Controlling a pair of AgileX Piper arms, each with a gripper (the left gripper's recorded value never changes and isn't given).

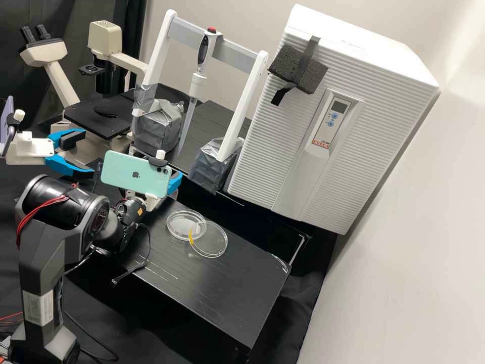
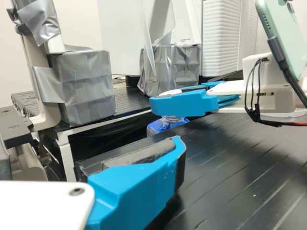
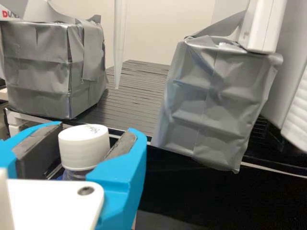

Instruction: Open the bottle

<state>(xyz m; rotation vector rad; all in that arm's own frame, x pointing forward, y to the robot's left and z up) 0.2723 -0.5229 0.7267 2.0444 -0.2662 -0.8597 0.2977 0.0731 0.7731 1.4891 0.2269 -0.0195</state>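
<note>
A small bottle with a white screw cap (image 3: 84, 145) stands upright between the blue fingers of my right gripper (image 3: 93, 130), which is shut on it at the cap and neck. From the left wrist view, the bottle's blue body (image 2: 165, 126) shows under the right gripper (image 2: 192, 101), beyond the far edge of the black bench. In the high view the right gripper (image 1: 175, 182) is mostly hidden behind a mint-green phone (image 1: 135, 173), which also hides the bottle. My left gripper (image 1: 88, 151) hangs open to the left of it, a short way off, holding nothing. One of its fingers (image 2: 139, 187) lies in the foreground.
Two clear petri dishes (image 1: 186, 224) (image 1: 208, 239) lie on the black tray (image 1: 227, 293). A pipette (image 1: 194, 91) hangs from a white stand whose feet are grey taped blocks (image 1: 157, 126) (image 1: 214, 164). A big white appliance (image 1: 343, 126) stands right, a microscope (image 1: 76, 76) back left.
</note>
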